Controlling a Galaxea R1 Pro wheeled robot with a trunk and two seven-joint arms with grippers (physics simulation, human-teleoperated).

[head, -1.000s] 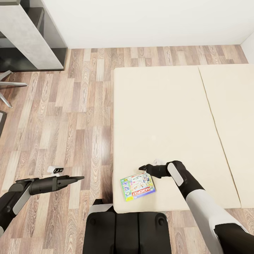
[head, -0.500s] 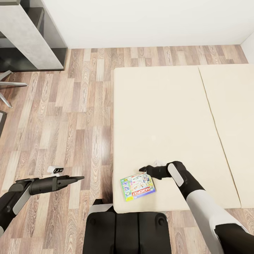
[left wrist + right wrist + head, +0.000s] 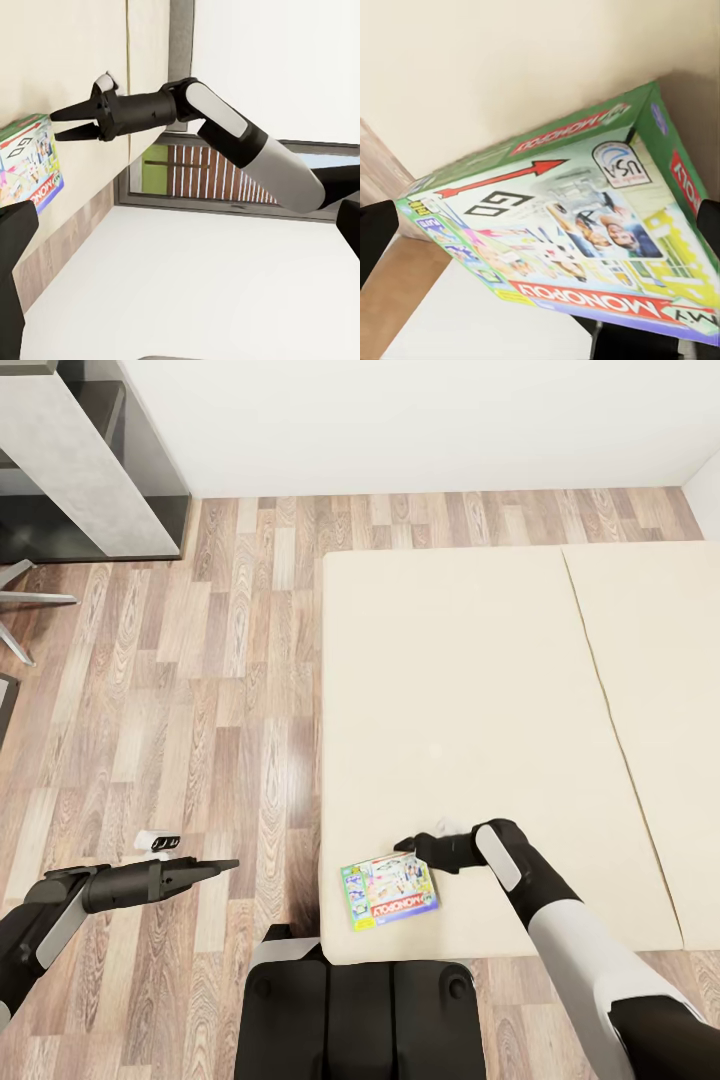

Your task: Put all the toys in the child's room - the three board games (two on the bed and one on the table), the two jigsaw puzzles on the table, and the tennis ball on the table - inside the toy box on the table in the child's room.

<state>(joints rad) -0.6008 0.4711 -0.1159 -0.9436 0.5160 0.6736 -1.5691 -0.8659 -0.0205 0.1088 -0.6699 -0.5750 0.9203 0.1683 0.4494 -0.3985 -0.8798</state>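
Edged nearer since a second ago: right gripper [image 3: 404, 847] at board game [image 3: 390, 891] on bed [image 3: 480, 690], jaws parted, empty. Next: straddle edge, close. Left gripper [image 3: 228, 865] idle, open.

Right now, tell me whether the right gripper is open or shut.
Open. The left wrist view shows the right gripper with its two fingers spread apart, poised at the edge of the board game on the bed, not yet gripping it.
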